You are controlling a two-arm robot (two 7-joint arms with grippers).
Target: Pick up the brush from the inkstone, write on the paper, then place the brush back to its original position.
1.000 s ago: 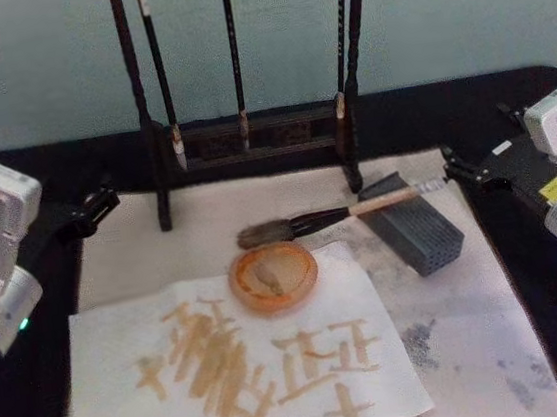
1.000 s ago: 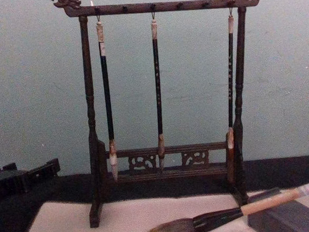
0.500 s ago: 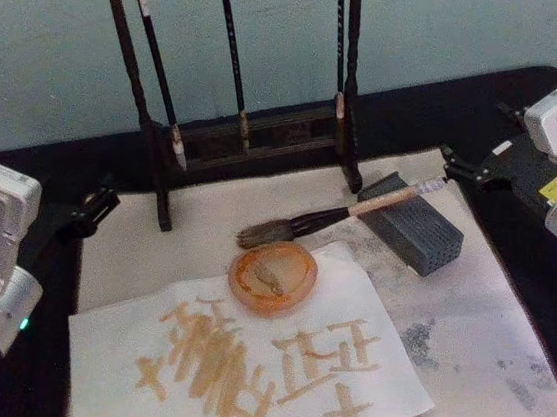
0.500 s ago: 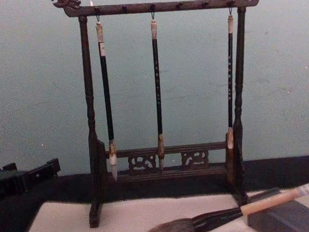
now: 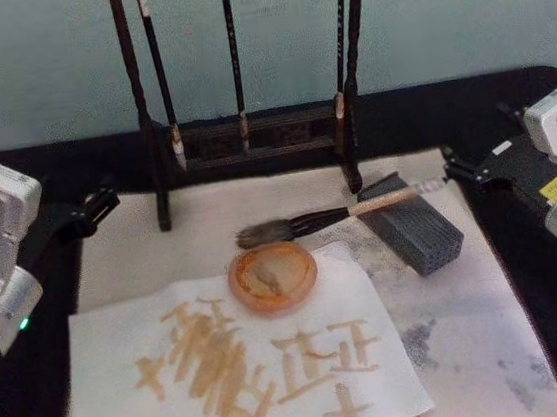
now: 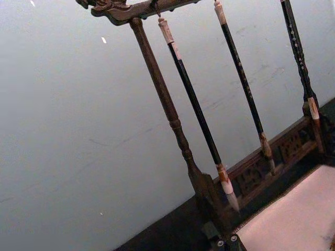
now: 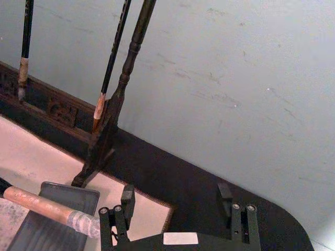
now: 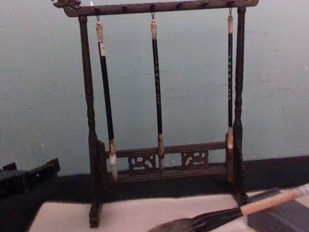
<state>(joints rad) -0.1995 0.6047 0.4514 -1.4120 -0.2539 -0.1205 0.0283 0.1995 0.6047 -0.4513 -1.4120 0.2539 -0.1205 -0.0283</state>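
Note:
The brush (image 5: pixel 344 211) lies across the mat, its beige handle propped on the dark grey inkstone (image 5: pixel 413 223) and its bushy bristles pointing left. Its handle (image 8: pixel 269 200) and the inkstone (image 8: pixel 289 218) also show low in the chest view. The paper (image 5: pixel 247 373), marked with ochre strokes, lies flat in front. My right gripper (image 5: pixel 458 170) hovers open just beyond the brush's white end cap (image 7: pixel 84 224), fingers (image 7: pixel 126 201) spread wide with nothing between them. At the mat's left edge, away from the brush, my left gripper (image 5: pixel 92 210) waits open.
A dark wooden rack (image 5: pixel 250 136) with three slim hanging brushes (image 8: pixel 157 89) stands behind the mat. An orange dish (image 5: pixel 272 279) sits on the paper's top edge, just below the bristles. The cream mat (image 5: pixel 474 337) lies on a black tabletop.

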